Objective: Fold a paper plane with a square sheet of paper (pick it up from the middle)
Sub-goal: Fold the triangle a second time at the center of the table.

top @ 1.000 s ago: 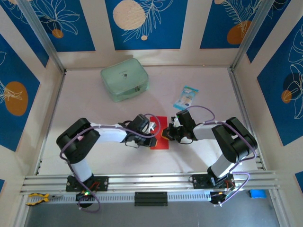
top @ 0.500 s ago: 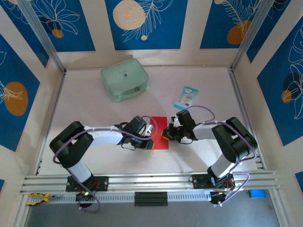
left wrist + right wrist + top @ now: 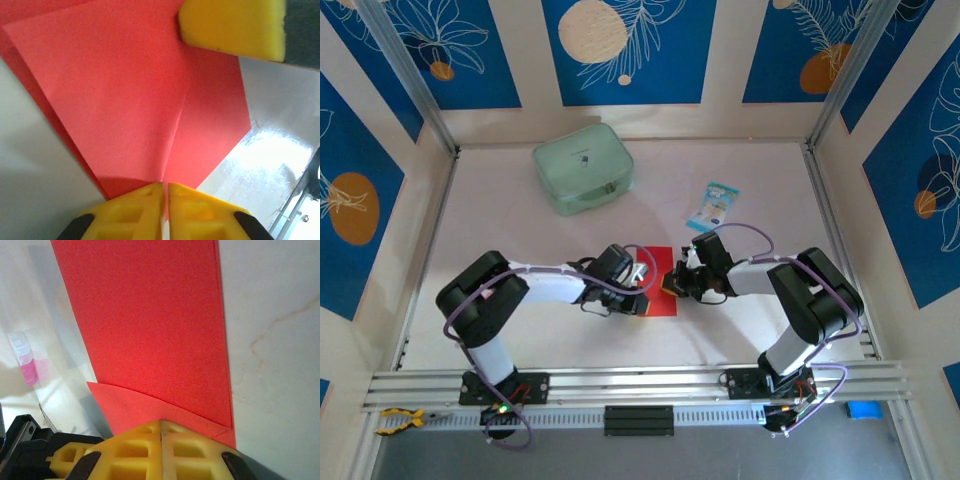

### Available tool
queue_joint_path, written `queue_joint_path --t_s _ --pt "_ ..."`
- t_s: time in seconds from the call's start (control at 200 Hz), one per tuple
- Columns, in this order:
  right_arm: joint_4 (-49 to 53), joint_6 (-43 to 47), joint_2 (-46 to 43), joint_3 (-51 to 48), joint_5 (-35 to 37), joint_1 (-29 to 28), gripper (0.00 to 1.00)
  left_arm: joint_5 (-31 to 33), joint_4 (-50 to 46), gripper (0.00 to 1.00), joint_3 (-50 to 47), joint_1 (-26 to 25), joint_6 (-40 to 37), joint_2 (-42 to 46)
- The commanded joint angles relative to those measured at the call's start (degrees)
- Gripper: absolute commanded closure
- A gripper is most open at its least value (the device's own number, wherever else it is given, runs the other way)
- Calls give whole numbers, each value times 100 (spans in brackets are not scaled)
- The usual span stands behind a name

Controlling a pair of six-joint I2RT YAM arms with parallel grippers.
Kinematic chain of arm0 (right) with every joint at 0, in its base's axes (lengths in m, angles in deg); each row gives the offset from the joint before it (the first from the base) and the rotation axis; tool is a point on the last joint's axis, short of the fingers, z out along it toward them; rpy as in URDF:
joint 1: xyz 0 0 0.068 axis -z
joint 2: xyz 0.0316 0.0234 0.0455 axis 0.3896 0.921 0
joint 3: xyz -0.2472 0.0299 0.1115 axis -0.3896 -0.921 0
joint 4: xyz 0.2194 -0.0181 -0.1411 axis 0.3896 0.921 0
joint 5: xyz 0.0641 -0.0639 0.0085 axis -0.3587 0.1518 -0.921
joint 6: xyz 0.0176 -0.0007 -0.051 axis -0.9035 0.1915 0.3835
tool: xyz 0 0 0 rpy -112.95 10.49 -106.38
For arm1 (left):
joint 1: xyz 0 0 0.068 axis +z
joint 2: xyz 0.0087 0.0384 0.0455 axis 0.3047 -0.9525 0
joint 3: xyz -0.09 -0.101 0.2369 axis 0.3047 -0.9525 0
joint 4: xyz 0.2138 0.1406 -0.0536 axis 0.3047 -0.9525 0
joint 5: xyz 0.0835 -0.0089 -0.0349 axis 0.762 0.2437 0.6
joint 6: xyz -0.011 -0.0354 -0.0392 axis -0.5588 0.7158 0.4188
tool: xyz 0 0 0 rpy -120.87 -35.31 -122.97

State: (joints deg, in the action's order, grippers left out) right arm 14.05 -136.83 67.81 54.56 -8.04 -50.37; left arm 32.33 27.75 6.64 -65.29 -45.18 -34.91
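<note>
The square sheet of paper (image 3: 661, 264) lies red and partly folded on the table between both arms. In the left wrist view the sheet (image 3: 130, 95) shows a centre crease running to my left gripper (image 3: 165, 186), which is nearly shut with a thin sliver of red between its fingers. A yellow fingertip (image 3: 232, 27) of the right gripper presses at the paper's right edge. In the right wrist view a folded flap of the paper (image 3: 150, 315) comes out from my right gripper (image 3: 160, 422), whose fingers are pressed together on the edge. From above, the left gripper (image 3: 642, 292) and right gripper (image 3: 672, 284) face each other across the sheet.
A pale green zip pouch (image 3: 583, 167) sits at the back left of the table. A small blue-white packet (image 3: 712, 205) lies behind the right gripper. An aluminium rail (image 3: 640, 385) runs along the near edge, and side walls close in the table.
The left arm's elbow dipped down and left half a second ago and has come back. Its gripper stayed at the paper's left edge. The right arm has not moved.
</note>
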Motion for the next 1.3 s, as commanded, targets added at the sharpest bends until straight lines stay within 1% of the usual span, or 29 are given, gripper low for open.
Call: queue_joint_path --t_s 0.0,0.09,0.225,0.32,0.45,0.625,0.69,0.815,0.945,1.075,1.29 --pt "732 96 73 -105 512 18 100 -199 -229 88 -380 24 -1 87" --pt "755 111 48 -109 510 41 100 -195 -326 88 -512 22 -67 219" --pt "770 122 45 -110 508 63 100 -30 -620 88 -549 24 -260 346" --pt "773 131 37 -102 497 58 100 -76 -662 88 -527 18 -278 420" --pt "758 144 29 -101 464 63 100 -26 -597 88 -476 18 -263 634" --pt "682 140 71 -46 356 48 100 202 -169 87 -239 41 0 903" --pt "681 141 79 -28 352 46 100 190 -13 87 -80 61 67 824" --pt "701 157 72 -4 339 46 100 225 -110 87 286 79 4 441" --pt "668 190 60 4 280 51 100 444 -394 92 457 109 -72 -8" --pt "741 293 14 99 233 52 100 458 -303 97 217 105 -29 -173" --pt "743 328 -389 167 111 -104 100 493 -166 99 -160 104 34 -186"
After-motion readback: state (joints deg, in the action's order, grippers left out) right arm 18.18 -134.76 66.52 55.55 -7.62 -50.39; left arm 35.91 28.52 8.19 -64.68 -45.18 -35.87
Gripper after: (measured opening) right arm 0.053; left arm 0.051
